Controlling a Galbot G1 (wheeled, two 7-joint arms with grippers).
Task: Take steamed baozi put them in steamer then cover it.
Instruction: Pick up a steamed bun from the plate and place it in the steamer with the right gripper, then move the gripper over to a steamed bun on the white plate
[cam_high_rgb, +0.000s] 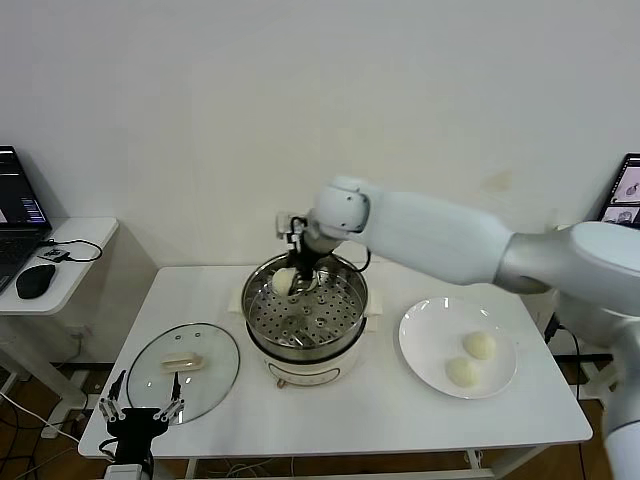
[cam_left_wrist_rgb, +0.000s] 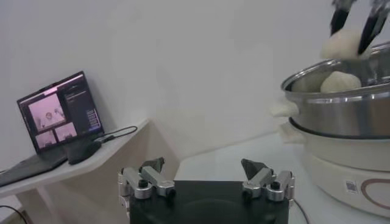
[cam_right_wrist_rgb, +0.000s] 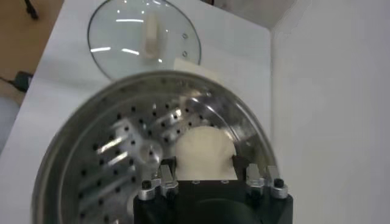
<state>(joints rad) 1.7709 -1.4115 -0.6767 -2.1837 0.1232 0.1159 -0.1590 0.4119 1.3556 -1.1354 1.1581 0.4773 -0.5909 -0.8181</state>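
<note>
Head view first — where are the buns?

One bun (cam_high_rgb: 284, 281) sits between the fingers of the right gripper (cam_high_rgb: 297, 272), at the far-left inner wall of the steamer (cam_high_rgb: 306, 318). In the left wrist view I make out that held bun (cam_left_wrist_rgb: 341, 44) just above the rim, and its reflection lower, against the pot wall. Two more buns (cam_high_rgb: 480, 345) (cam_high_rgb: 461, 371) lie on the white plate (cam_high_rgb: 432, 345), near its right side, close together.

How much room is around the pot?

The steamer stands mid-table (cam_high_rgb: 380, 420). The plate sits just to its right, not touching. The glass lid (cam_high_rgb: 184, 372) lies flat to its left, near the table's front-left edge, with bare tabletop between it and the pot. The perforated tray (cam_right_wrist_rgb: 109, 170) inside looks bare across most of its floor in the right wrist view.

And the right gripper?

Its fingers (cam_right_wrist_rgb: 159, 179) are narrowed onto the bun (cam_right_wrist_rgb: 205, 151), one at each side, with the bun close to the steamer's inner wall.

The other arm?

The left gripper (cam_high_rgb: 139, 409) hangs at the front-left corner of the table, just before the lid. Its fingers (cam_left_wrist_rgb: 151, 165) are spread wide, holding nothing.
</note>
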